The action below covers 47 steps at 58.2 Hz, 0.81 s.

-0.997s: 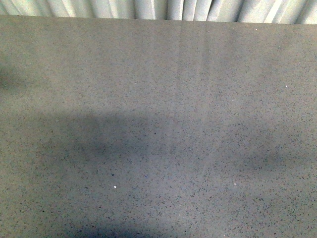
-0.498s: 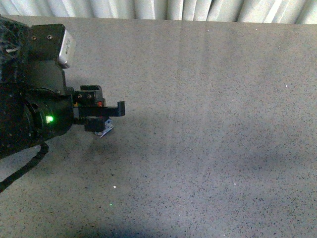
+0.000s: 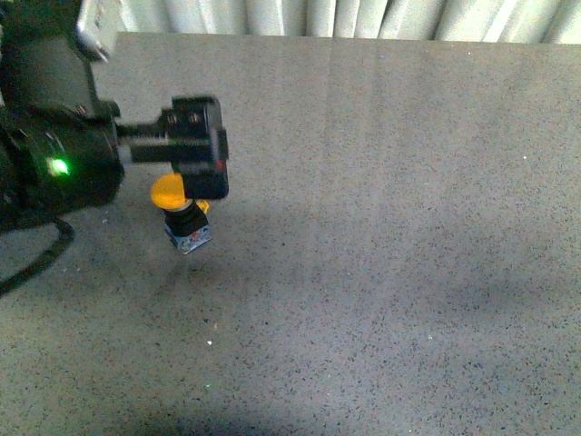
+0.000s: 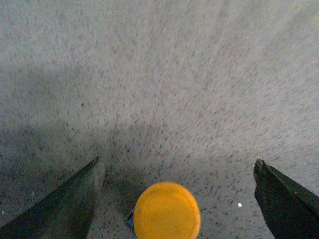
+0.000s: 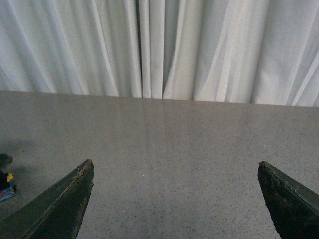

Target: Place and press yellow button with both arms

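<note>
The yellow button (image 3: pixel 172 193) stands on the grey table at the left, its black collar and blue-grey base (image 3: pixel 189 238) below the cap. My left gripper (image 3: pixel 201 168) hovers just above and behind it, open and not touching it. In the left wrist view the round yellow cap (image 4: pixel 167 210) lies between the spread fingers (image 4: pixel 60 209), nearer one side, under the open left gripper (image 4: pixel 177 160). My right gripper (image 5: pixel 175 163) is open over bare table with nothing between its fingers. The button's base (image 5: pixel 6 191) shows at that view's edge. The right arm is out of the front view.
The speckled grey table (image 3: pixel 390 272) stretches to a far edge (image 3: pixel 363 38) with a white pleated curtain (image 5: pixel 164 50) behind it. The bulky left arm with a green light (image 3: pixel 59 166) and a hanging cable (image 3: pixel 36 263) fills the left side.
The left arm entered from the left, low over the button. It has since risen and drawn back, leaving the yellow cap uncovered; the button's base stays in the same spot.
</note>
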Each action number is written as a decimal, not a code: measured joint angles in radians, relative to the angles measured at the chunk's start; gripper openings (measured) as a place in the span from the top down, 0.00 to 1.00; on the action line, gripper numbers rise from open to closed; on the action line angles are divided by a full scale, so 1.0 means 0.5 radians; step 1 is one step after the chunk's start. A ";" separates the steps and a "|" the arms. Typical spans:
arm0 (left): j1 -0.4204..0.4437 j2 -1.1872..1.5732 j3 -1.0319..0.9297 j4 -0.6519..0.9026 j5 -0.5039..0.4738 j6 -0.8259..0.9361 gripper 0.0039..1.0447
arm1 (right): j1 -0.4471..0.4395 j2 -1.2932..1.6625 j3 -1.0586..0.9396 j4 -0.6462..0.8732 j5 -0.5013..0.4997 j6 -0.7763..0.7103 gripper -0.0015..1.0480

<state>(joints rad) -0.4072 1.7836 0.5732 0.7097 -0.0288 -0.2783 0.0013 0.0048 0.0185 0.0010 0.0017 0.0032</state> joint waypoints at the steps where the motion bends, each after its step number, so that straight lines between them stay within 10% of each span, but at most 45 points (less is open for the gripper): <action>1: 0.019 -0.074 -0.005 -0.029 0.024 0.006 0.08 | 0.000 0.000 0.000 -0.001 0.000 0.001 0.09; 19: 0.601 -0.790 -0.082 -0.310 0.472 0.061 0.09 | 0.000 0.000 0.000 -0.001 0.000 0.000 0.09; 29: 0.826 -1.091 -0.488 0.381 0.040 0.448 0.43 | -0.030 0.642 0.354 -0.594 0.023 0.237 0.09; 47: 0.814 -1.530 -0.835 0.291 0.057 0.530 0.99 | 0.299 2.438 1.105 0.452 -0.159 -0.099 0.09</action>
<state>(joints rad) -0.0002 1.0187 0.1555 0.8551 -0.0002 -0.0132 0.1509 1.2240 0.5709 0.2268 -0.0776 -0.0463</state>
